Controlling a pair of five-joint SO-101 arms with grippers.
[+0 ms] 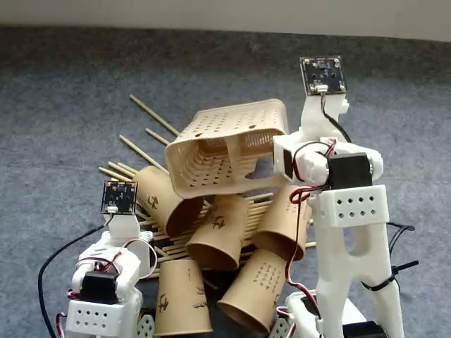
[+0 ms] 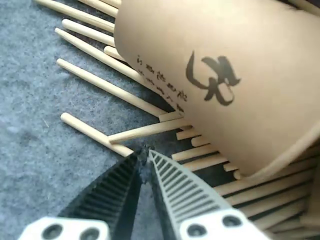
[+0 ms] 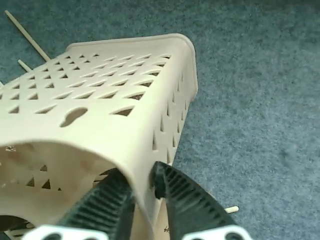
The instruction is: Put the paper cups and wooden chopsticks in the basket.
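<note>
Since the basket (image 3: 100, 95) is light and stiff, we reckon the right gripper (image 3: 139, 172) clamping its rim holds fine; left gripper (image 2: 144, 154) is clenched, empty.

Cream basket (image 1: 239, 120) with triangle cut-outs; tan paper cups (image 1: 218, 236), black ink marks; pale wooden chopsticks (image 2: 111, 88); grey surface (image 1: 63, 105).

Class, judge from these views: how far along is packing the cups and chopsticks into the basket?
Done: nothing yet; the basket is held up in the air, tipped on its side, no cup visible inside. In hand: the right gripper clamps its rim. Left: the paper cups and wooden chopsticks lie heaped on the table.
</note>
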